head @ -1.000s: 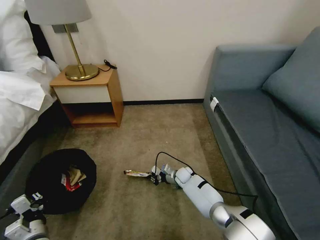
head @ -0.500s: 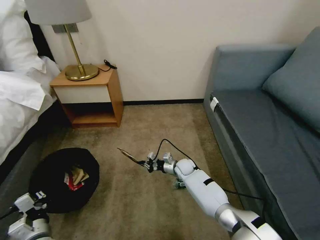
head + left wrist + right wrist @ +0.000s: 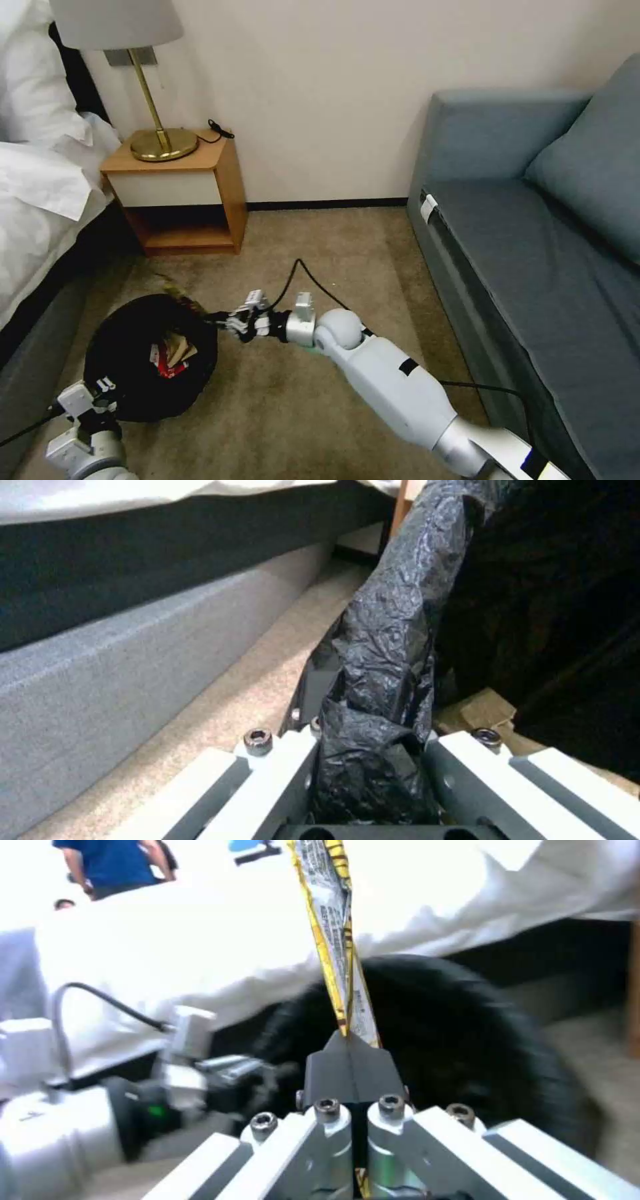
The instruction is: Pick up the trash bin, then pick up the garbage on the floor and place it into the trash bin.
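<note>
The right claw (image 3: 230, 322) pinches the long yellow wrapper (image 3: 337, 935) at the trash bin (image 3: 130, 327) rim, while the left claw (image 3: 367, 760) grips the bin's bag-lined edge

black trash bin (image 3: 127, 333), yellow printed wrapper (image 3: 337, 940)
</note>
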Motion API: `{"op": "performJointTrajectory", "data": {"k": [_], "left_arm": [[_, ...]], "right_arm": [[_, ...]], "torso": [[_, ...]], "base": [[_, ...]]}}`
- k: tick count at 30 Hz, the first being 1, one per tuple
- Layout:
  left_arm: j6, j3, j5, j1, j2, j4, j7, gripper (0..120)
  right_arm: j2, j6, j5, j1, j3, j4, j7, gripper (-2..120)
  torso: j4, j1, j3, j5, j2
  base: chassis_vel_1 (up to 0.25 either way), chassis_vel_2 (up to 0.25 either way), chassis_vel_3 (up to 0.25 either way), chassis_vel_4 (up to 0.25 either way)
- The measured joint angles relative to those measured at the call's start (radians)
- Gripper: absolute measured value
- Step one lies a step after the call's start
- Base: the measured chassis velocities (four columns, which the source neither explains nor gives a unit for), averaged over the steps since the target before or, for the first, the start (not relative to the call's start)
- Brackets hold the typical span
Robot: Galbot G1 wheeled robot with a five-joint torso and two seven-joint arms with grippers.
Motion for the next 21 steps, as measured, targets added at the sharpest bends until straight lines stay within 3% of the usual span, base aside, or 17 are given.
{"op": "performJointTrajectory", "data": {"k": [5,13,21], "left_arm": [[-0.003,0.013,0.014,0.024,-0.011,-0.038,0.000,3],[-0.014,0.037,0.040,0.054,-0.035,-0.073,0.000,3],[-0.018,0.034,0.040,0.053,-0.034,-0.074,0.001,3]], "right_arm": [[0.027,-0.012,-0.033,-0.005,-0.037,-0.017,0.014,0],[0.092,0.086,-0.171,-0.003,-0.045,-0.217,0.132,0],[0.093,0.147,-0.242,-0.018,-0.045,-0.269,0.155,0]], "torso": [[0.0000,0.000,0.000,0.0000,0.000],[0.0000,0.000,0.000,0.0000,0.000],[-0.0001,0.000,0.000,0.0000,0.000]], "base": [[0.000,0.000,0.000,0.000],[0.000,0.000,0.000,0.000],[0.000,0.000,0.000,0.000]]}}
